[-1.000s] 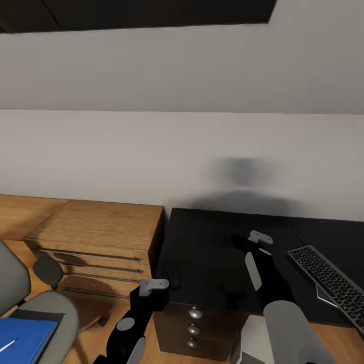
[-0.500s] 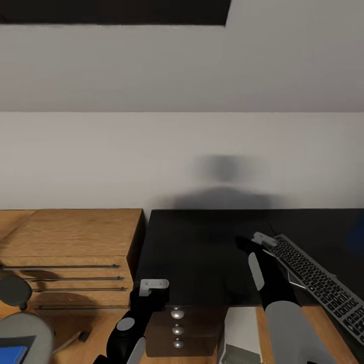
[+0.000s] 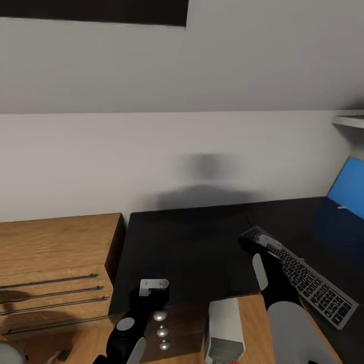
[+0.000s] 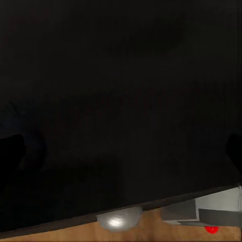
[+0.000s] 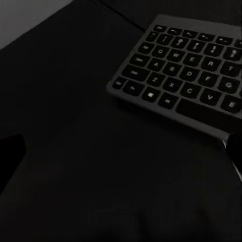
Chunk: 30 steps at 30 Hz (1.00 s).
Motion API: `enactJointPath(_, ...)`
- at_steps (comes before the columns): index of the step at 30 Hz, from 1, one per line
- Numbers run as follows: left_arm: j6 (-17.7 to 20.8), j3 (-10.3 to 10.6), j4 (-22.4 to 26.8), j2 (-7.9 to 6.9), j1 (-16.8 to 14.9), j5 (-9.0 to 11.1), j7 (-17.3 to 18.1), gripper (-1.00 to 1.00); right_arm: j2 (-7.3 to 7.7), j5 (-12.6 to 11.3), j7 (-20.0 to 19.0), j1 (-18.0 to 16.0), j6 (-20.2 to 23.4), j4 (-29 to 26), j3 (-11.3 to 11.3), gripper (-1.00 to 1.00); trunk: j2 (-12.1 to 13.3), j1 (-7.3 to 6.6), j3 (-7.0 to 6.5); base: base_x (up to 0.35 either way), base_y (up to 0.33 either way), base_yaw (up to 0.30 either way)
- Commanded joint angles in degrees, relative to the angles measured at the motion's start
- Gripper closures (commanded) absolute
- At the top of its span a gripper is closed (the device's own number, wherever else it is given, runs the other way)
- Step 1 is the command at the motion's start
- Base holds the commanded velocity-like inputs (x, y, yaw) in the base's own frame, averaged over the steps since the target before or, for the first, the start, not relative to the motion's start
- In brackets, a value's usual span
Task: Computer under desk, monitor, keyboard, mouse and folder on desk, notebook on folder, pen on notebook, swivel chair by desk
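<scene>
From the head camera, a glossy black table (image 3: 187,253) stands against a sloped white wall (image 3: 151,151), its drawer block with round silver knobs (image 3: 161,316) at the near edge. A light-wood drawer cabinet (image 3: 55,263) stands just beside the table's left end. The dark grey keyboard (image 3: 303,280) lies slantwise on the right part of the table top. Beyond it, at the far right edge, a bright blue tilted panel (image 3: 349,189) shows; it may be the monitor's lit screen, though that is hard to tell. The silver-grey computer (image 3: 225,328) stands on the wood floor by the drawer block, partly beneath the table's edge. The left pincer (image 3: 152,289) hangs over the table's near edge above the knobs, and the right pincer (image 3: 260,241) is over the keyboard's far left end; whether either one is open cannot be told here.

The left wrist camera looks down on the black table top (image 4: 121,101), with one silver knob (image 4: 118,220) and the computer's red light (image 4: 212,229) beneath its edge.

The right wrist camera shows the keyboard (image 5: 186,75) lying flat on the table (image 5: 75,151). Dark finger shapes (image 5: 10,151) at the frame's two sides stand well apart, with nothing between them, so this pincer looks open.
</scene>
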<state>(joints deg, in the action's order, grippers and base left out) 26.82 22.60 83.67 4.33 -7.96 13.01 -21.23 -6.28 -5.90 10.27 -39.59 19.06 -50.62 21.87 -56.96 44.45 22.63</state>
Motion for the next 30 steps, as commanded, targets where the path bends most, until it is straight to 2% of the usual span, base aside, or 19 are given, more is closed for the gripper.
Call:
enactJointPath(1, 0.2, 0.1, 0.1, -0.02, 0.0, 0.6, -0.6, -1.00, -0.04, -0.6, 0.3, 0.0, 0.2, -0.1, 0.2, -1.00, -0.1, 0.01, 0.07, 0.000, 0.000, -0.279)
enactJointPath(5, 0.2, 0.1, 0.1, -0.02, 0.0, 0.6, -0.5, -1.00, -0.03, -0.6, 0.3, 0.0, 0.2, -0.1, 0.6, -1.00, -0.1, 0.01, 0.07, 0.000, 0.000, -0.288)
enactJointPath(12, 0.2, 0.1, 0.1, -0.02, 0.0, 0.6, -0.5, -1.00, 0.01, -0.6, 0.2, 0.0, 0.2, -0.1, 3.4, -1.00, -0.1, 0.01, 0.07, 0.000, 0.000, -0.292)
enactJointPath(24, 0.2, 0.2, 0.1, 0.05, 0.0, 0.6, -0.5, -1.00, 0.03, -0.6, 0.2, 0.0, 0.2, -0.1, 3.7, -1.00, -0.1, 0.01, 0.07, 0.000, 0.000, -0.292)
enactJointPath(30, 0.2, 0.3, 0.1, 0.06, 0.0, 0.7, -0.5, -1.00, -0.13, -0.7, 0.1, 0.0, 0.1, -0.3, 3.3, -1.00, -0.1, 0.01, 0.07, 0.000, 0.000, -0.045)
